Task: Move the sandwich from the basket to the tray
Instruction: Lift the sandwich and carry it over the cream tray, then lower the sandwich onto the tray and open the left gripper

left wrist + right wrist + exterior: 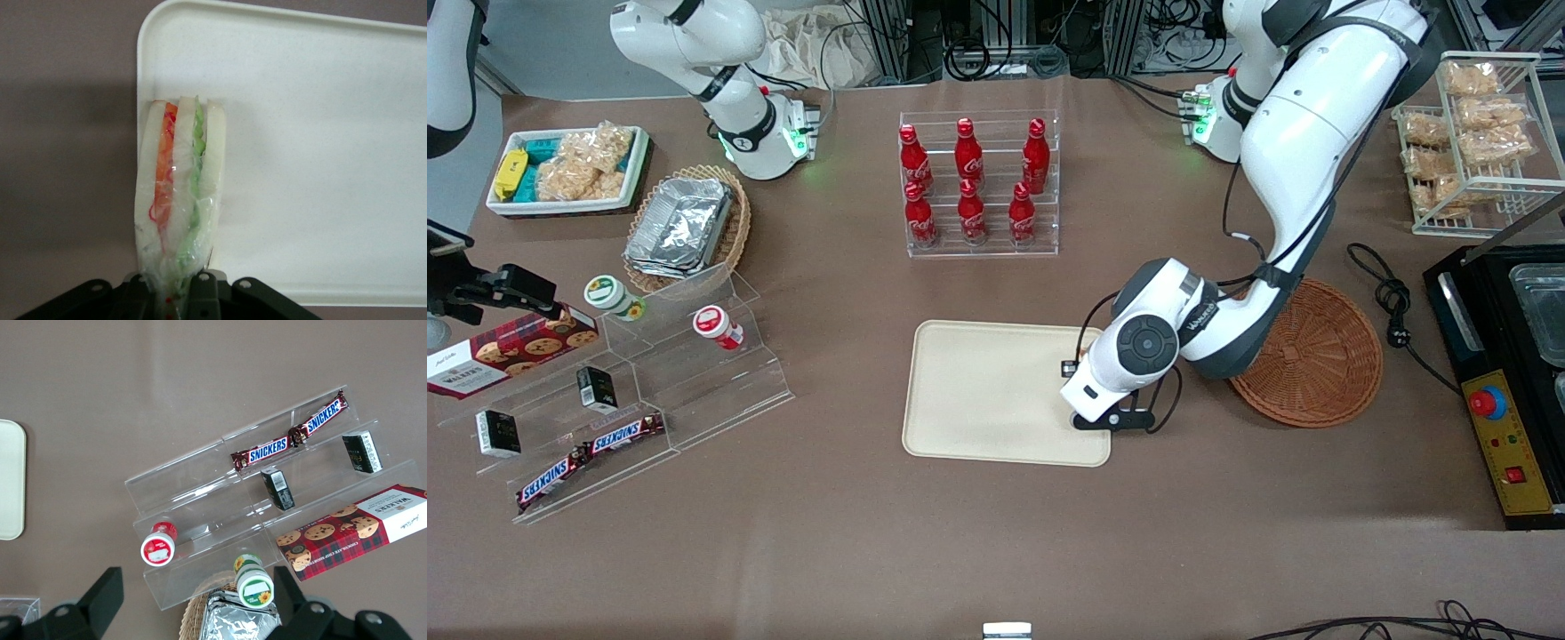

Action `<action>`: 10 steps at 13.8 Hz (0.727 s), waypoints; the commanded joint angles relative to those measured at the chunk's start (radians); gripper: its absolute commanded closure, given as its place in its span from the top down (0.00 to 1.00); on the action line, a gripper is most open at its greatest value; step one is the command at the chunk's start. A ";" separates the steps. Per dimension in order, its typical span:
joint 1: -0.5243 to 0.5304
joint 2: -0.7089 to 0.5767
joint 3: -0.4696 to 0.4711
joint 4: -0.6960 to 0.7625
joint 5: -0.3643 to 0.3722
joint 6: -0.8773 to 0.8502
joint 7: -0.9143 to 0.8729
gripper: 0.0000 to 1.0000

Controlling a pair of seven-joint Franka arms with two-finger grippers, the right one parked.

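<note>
Sandwich [177,193] | pinched upright on its edge in gripper [179,283], fingers closed on wrapped tip | hanging over tray [320,167] rim nearest basket [1316,356] | basket vacated | next: lower onto tray, release.

From the front, the arm's wrist housing covers part of the pincer [1089,391] and most of the sandwich, and it blocks the tray [996,391] edge nearest the basket [1316,356], whose rim also slips under the forearm. In the wrist view the sandwich [177,193] runs down into the pincer [179,293] and its tip is lost there; the tray [320,133] is cut by the frame edge.
</note>
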 commanded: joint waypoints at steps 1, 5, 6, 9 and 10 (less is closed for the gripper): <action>-0.028 0.048 0.006 0.035 0.020 0.050 0.006 0.00; -0.028 0.059 0.008 0.036 0.023 0.055 -0.006 0.73; -0.025 0.053 0.008 0.036 0.023 0.055 -0.005 1.00; -0.019 -0.007 0.008 0.038 0.020 0.042 -0.012 1.00; -0.014 -0.040 0.008 0.032 0.017 0.038 -0.021 1.00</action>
